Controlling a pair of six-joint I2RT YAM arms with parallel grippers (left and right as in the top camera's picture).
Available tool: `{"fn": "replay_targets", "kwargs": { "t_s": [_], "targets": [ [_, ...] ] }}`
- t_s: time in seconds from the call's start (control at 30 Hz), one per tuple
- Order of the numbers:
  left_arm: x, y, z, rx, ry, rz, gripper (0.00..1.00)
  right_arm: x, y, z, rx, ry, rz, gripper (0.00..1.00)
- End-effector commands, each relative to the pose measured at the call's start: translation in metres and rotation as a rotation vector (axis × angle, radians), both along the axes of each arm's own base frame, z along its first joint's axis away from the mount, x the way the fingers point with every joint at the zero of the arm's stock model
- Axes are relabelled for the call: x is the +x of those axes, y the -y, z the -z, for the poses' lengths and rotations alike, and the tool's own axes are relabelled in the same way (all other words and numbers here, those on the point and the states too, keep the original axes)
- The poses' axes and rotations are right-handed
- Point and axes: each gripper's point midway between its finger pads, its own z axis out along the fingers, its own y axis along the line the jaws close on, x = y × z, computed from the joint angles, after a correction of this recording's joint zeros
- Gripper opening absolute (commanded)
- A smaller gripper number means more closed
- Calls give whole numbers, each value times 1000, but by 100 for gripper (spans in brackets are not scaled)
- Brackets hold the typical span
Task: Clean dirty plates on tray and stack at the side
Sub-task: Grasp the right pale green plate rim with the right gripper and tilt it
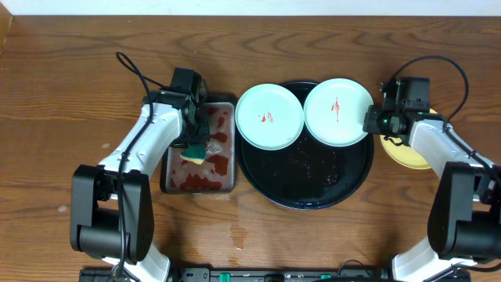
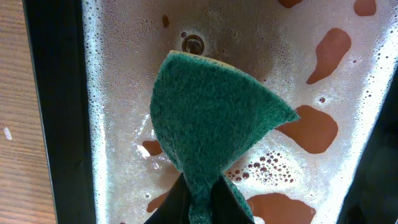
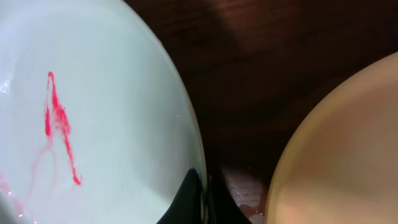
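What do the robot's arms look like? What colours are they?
The left arm and right arm are white tubes with chunky black joints and bases. The left end effector and right end effector are black. A black cable loops off each.

Overhead: my right arm covers most of the yellow plate (image 1: 403, 157), only its lower-left arc shows. Left mint plate (image 1: 269, 117) and right mint plate (image 1: 337, 111) hide the upper part of the tray (image 1: 305, 184). Left wrist view: sponge (image 2: 211, 118) tail and left pincer (image 2: 199, 206) run off the bottom edge, and the pan (image 2: 118, 74) is cropped on every side but the left. Right wrist view: both plates cut by the edges and blurred, right pincer (image 3: 200, 196) tips barely in frame.
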Motion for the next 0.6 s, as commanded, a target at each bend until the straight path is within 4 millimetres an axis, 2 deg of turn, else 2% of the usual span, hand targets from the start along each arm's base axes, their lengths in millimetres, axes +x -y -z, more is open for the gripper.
{"fn": "replay_targets", "kwargs": {
  "t_s": [0.0, 0.13, 0.27, 0.4, 0.57],
  "targets": [
    [-3, -2, 4, 6, -15, 8, 8, 5, 3, -28, -6, 62, 8, 1],
    [-3, -2, 4, 6, -15, 8, 7, -1, 3, -57, -9, 102, 9, 1],
    [-3, -2, 4, 6, -14, 8, 7, -23, 1, -75, -7, 75, 10, 1],
    [-2, -2, 4, 8, -13, 8, 7, -53, -6, -74, 18, -24, -3, 1],
    [1, -2, -8, 3, 26, 8, 7, -89, -22, -56, 70, -193, -37, 1]
  ]
}}
